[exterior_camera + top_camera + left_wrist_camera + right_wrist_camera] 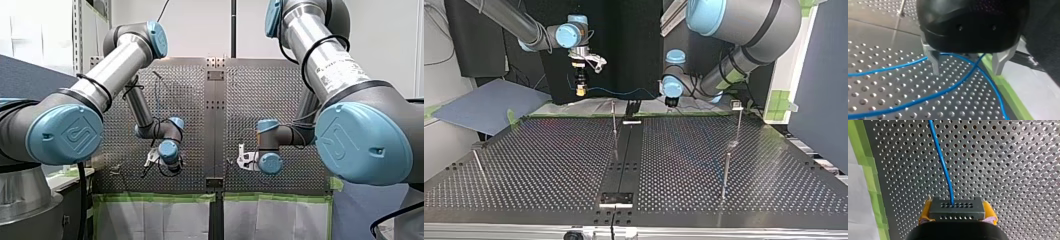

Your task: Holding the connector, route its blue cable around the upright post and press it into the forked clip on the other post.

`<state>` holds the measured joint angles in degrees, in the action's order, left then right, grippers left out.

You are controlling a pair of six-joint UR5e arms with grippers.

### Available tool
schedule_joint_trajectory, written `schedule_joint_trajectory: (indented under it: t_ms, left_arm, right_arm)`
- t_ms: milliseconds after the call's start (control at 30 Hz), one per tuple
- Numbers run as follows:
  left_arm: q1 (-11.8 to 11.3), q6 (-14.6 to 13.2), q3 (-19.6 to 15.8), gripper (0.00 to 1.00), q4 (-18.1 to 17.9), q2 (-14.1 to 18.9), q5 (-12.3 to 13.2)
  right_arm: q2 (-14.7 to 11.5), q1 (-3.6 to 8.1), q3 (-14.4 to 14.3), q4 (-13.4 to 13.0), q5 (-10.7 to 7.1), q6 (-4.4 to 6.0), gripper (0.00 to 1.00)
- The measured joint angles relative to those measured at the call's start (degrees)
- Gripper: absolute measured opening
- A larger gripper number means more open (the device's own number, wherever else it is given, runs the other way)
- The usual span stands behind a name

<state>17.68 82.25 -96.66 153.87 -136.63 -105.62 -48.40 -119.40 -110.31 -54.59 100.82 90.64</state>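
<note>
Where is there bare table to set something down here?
In the top view the perforated table is bare between the rod at the view's left and the centre post. The far edge is crowded: the blue cable runs there between my right gripper and my left gripper.

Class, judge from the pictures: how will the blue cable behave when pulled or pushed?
Probably floppy: the blue cable bends leaving the connector and lies in crossing curves on the table. Likely light, being thin; a push would probably bend it locally rather than shift it whole.
</note>
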Motion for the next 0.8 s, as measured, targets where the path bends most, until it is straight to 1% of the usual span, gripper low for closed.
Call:
schedule_joint_trajectory:
  t_ms: [133, 300, 533, 633, 800]
  left_arm:
    - [0.5, 1.8, 0.0, 1.0, -1.7, 0.0, -0.7]
    - [0.9, 4.5, 0.0, 1.0, -3.7, 0.2, -2.6]
    - [1.0, 8.4, -0.1, 1.0, -4.1, 0.3, -4.8]
    - [1.0, 10.0, -0.3, 1.0, -4.4, 0.4, -5.2]
    - [1.2, 12.8, -1.3, 1.0, -5.8, 0.5, -5.3]
  right_arm:
    - [0.0, 0.0, 0.0, 0.2, 0.0, 0.0, 0.0]
    - [0.0, 0.0, 0.0, 0.3, 0.0, 0.0, 0.0]
    - [0.0, 0.0, 0.0, 0.4, 0.0, 0.0, 0.0]
    - [0.0, 0.0, 0.0, 0.5, 0.0, 0.0, 0.0]
    - [-0.1, 0.0, 0.0, 0.6, 0.0, 0.0, 0.0]
